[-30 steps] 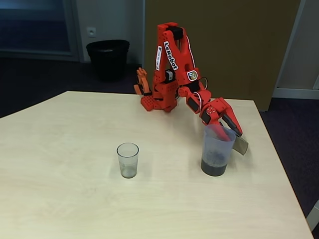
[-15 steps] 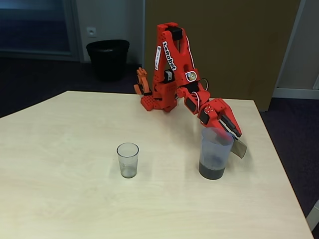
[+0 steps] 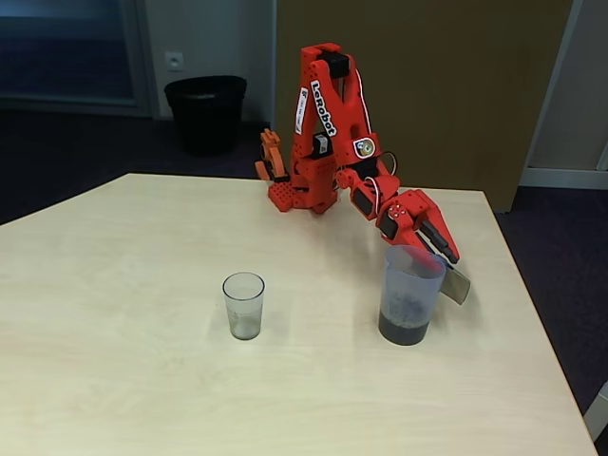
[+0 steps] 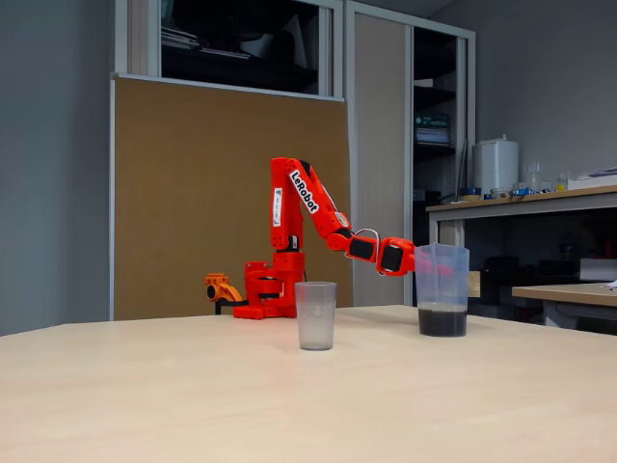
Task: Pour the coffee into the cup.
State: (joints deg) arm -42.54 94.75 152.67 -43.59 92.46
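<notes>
The cup [image 3: 244,306], a small clear tumbler, stands upright near the table's middle in both fixed views [image 4: 315,315]. Some way to its right is a taller translucent jug [image 3: 412,285] [image 4: 442,280], upright, with the coffee [image 3: 404,329] [image 4: 443,321] as a dark layer in its bottom third. The red arm reaches down from the back, and my gripper [image 3: 445,255] is shut on the jug's taped handle [image 3: 458,283] at the jug's right rim. In a fixed view, the gripper [image 4: 413,258] shows partly behind the jug. Whether the jug touches the table is unclear.
The arm's red base [image 3: 294,195] sits at the table's back edge. The table's right edge [image 3: 532,323] runs close to the jug. A black bin [image 3: 205,112] stands on the floor behind the table, and a brown board [image 4: 193,193] stands behind the arm.
The gripper and the jug have shifted slightly left and toward the table's front, mostly in the first half second. The cup has not moved.
</notes>
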